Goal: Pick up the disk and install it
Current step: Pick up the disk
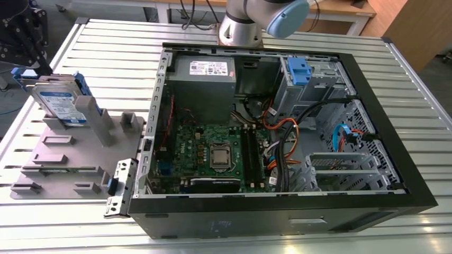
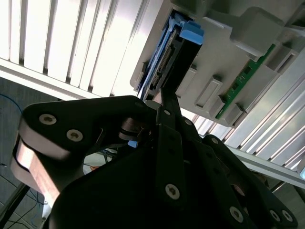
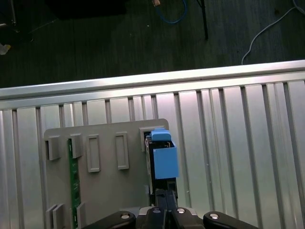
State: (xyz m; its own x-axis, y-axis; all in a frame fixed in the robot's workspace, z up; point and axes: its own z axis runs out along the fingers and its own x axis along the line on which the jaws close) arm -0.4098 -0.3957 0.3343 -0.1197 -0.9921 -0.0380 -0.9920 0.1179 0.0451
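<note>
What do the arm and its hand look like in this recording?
In the exterior view the arm is a smooth silver-grey tube with a rounded light-blue cap at its joint. In both wrist views the hand is matte black, built of flat linkage plates with rounded ends, pinned by silver screw heads and narrowing toward the tip.

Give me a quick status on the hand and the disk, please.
Hand shut, close by the disk. Disk upright in the grey holder, not gripped. Nothing in between.
</note>
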